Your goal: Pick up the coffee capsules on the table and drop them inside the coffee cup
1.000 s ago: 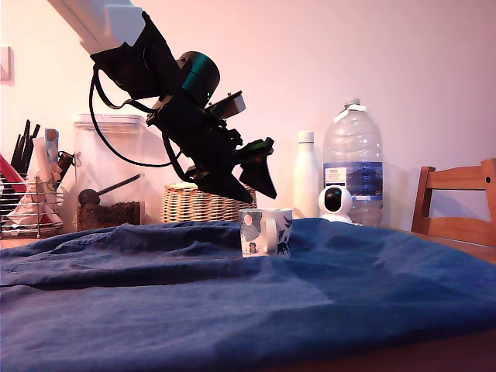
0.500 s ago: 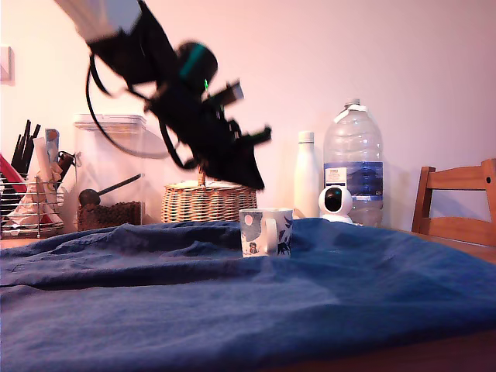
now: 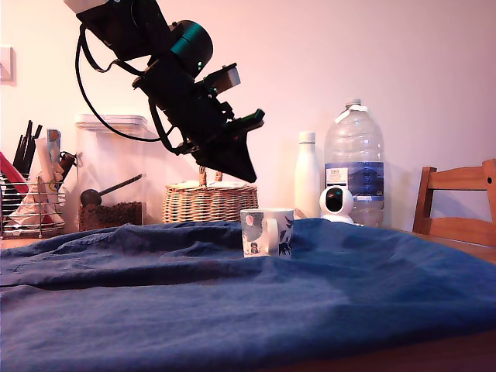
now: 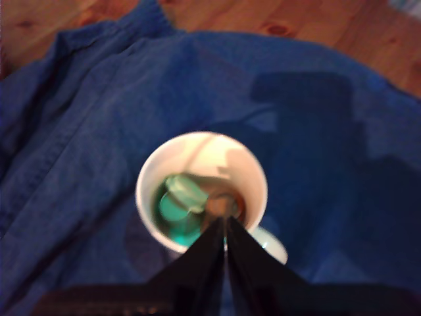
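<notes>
Nearest in the exterior view, lay the wrinkled blue cloth (image 3: pixel 232 294) over the table (image 3: pixel 457 249), wood showing bare at the exterior view's right edge. Mid-cloth, stood the coffee cup (image 3: pixel 266 232) upright, handle toward the camera. Inside it, seen from the wrist view, sat the coffee capsules: the pale green capsule (image 4: pixel 179 201) against the inner wall and the reddish-brown capsule (image 4: pixel 225 205) just beside it, partly hidden behind the fingertips. Above the cup and clear of its rim, hung the gripper (image 3: pixel 246 173), tilted down from the exterior view's upper left; fingers (image 4: pixel 210 257) pressed together to a thin slit in the wrist view, clenched on nothing visible. Behind the cup, stood a wicker basket (image 3: pixel 208 203), partly covered by the arm. Toward the exterior view's right, a white bottle (image 3: pixel 307 175), a small white camera (image 3: pixel 335 203) and a large water bottle (image 3: pixel 353 163), then a wooden chair (image 3: pixel 457 201) at the edge. Toward the exterior view's left, a clear lidded container (image 3: pixel 112 174) with dark contents and a scoop, and a wire rack (image 3: pixel 31 205) of utensils. Farthest back, a plain wall (image 3: pixel 372 54).
</notes>
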Available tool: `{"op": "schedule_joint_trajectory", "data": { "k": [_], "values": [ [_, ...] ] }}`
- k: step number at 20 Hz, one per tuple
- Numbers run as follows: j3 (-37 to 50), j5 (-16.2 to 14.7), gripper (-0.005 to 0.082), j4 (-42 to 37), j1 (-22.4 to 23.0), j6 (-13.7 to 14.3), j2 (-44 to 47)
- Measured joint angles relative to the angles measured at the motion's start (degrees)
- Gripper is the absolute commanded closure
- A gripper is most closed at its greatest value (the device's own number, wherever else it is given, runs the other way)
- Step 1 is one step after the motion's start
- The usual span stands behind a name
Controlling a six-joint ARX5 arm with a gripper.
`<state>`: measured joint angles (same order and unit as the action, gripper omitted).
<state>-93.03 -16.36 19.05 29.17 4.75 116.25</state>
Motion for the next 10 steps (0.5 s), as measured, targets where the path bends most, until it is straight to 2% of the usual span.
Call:
{"op": "schedule_joint_trajectory", "data": {
  "k": [4, 10],
  "values": [
    [1.2, 0.4, 0.0791, -0.3, -0.1, 0.5, -3.5],
    [12.6, 0.4, 0.079, -5.7, -3.4, 0.8, -13.8]
  ]
}}
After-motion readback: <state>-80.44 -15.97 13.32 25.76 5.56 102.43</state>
